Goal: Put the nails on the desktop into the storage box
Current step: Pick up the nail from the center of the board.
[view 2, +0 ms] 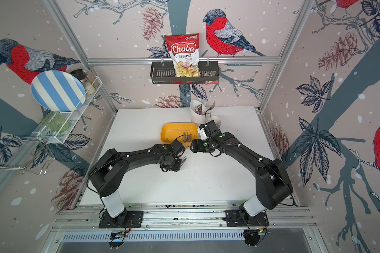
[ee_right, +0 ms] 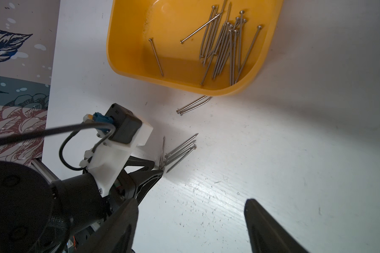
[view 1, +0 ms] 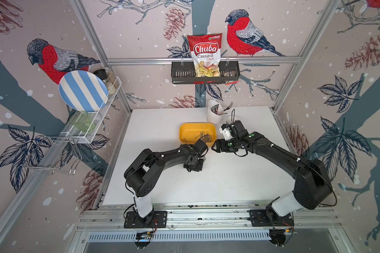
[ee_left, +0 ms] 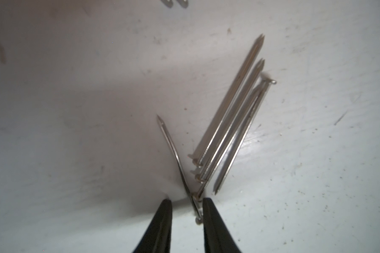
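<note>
Top view: yellow box (view 1: 185, 133) sits mid-desk (view 1: 162, 175), with nails (view 1: 201, 135) inside.
Left wrist: left pincer (ee_left: 187, 200) is narrow but not closed, one nail's head between its tips; loose nails (ee_left: 233, 122) lie fanned on the desk.
Right wrist: right pincer (ee_right: 190, 201) is wide and empty; two nails lie just beside the box.

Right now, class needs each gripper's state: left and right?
Left gripper: open, fingers straddling the ends of nails, not clamped.
Right gripper: open, empty.

Snack bag (view 1: 205, 51), red and white, upper centre in both top views, held in black wire basket (view 1: 181, 73): "Chuba Cassava Chips" is printed. Small green logo (view 1: 214, 38) at top edge: illegible.
</note>
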